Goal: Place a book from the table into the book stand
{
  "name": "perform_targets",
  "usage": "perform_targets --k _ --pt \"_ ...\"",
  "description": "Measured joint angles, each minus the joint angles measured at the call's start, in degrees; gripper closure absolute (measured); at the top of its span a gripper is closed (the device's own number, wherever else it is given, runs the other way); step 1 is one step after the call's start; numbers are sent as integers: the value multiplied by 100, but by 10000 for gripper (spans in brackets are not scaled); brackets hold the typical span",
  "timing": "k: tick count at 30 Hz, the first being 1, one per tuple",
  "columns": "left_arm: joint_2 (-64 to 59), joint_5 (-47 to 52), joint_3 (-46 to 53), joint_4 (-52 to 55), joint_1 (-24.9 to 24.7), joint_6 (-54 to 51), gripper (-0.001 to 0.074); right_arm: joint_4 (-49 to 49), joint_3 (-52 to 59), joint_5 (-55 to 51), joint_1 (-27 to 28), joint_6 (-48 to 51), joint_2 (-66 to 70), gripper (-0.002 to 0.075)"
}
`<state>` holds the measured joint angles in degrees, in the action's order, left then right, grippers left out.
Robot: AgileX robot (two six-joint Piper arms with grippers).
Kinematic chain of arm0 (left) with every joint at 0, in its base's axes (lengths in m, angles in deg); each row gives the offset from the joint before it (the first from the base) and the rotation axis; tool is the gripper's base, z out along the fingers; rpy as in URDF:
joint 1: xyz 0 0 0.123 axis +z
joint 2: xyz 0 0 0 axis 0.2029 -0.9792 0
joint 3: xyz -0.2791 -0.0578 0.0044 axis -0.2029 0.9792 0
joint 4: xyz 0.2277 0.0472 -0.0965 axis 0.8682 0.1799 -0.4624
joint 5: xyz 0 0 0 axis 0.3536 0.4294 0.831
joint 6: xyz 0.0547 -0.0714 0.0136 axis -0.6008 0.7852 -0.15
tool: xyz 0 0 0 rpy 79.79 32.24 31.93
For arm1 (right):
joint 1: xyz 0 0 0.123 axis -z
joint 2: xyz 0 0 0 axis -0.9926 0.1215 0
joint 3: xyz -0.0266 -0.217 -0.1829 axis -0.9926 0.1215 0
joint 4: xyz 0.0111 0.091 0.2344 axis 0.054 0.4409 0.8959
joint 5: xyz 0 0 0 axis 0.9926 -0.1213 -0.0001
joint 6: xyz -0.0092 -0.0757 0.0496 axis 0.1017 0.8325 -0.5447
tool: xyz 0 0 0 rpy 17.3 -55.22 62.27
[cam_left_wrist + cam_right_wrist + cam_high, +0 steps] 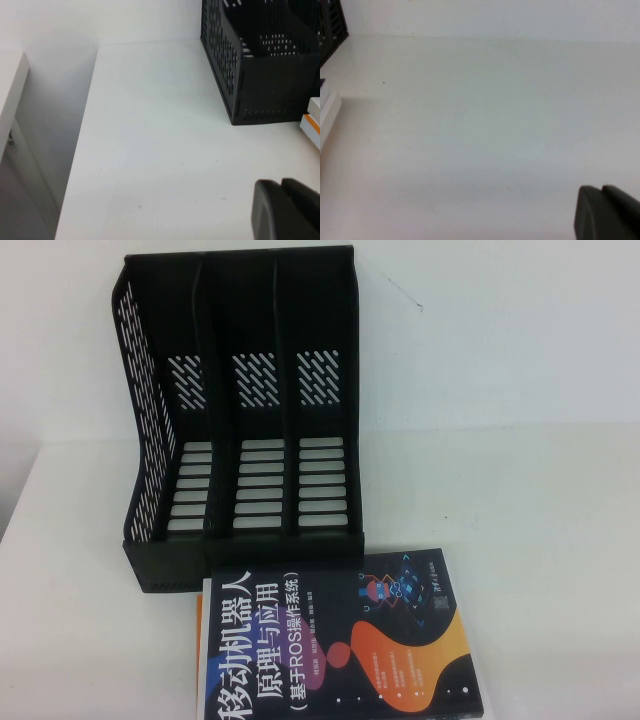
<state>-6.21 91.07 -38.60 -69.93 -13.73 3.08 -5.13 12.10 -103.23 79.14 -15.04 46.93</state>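
- The book (345, 645), navy with a big white Chinese title, lies flat, cover up, at the near edge of the desk (520, 540), on top of at least one more book whose pale edges (314, 120) poke out from under it.
- Its long axis runs from left to right, slightly skewed; its far side sits just in front of the book stand (240, 410).
- The stand is upright toward the far left part of the desk, its three slots empty and open toward the book.
- The left hand (285, 210) hangs over bare desk near the left edge; the book and stand lie off toward the middle from it. Only a dark tip shows, but the hand is pressed together.
- The right hand (607, 212) hovers over the bare right side, the book stack toward the middle from it; this hand is pressed together too.
- Neither arm touches the book; I'd judge both about equally near, one off each short end.
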Motion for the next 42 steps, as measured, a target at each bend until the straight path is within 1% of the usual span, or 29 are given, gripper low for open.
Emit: perform_targets --k 5,10,12,17,20,23,26,28,35,42 --pt "0 -84 0 0 0 0 737 -22 37 354 0 0 0 729" --pt "0 -601 35 0 0 0 737 -26 47 1499 0 0 0 729" --pt "0 -1026 35 0 0 0 737 -35 47 2146 0 0 0 729" --pt "0 -2468 35 0 0 0 737 -35 47 4058 0 0 0 729" --pt "0 -3312 35 0 0 -8 737 -35 47 4872 0 0 0 729" --pt "0 -3896 35 0 0 -35 737 -40 47 5399 0 0 0 729" --pt "0 -4322 35 -37 0 -91 737 -49 47 5638 0 0 0 729" --pt "0 -4377 35 -67 0 -106 737 -49 47 5681 0 0 0 729" --pt "0 -3982 35 -108 0 -9 737 -62 47 6068 0 -114 0 729" --pt "0 -3970 35 -121 0 283 737 -75 47 6876 0 -248 0 729"
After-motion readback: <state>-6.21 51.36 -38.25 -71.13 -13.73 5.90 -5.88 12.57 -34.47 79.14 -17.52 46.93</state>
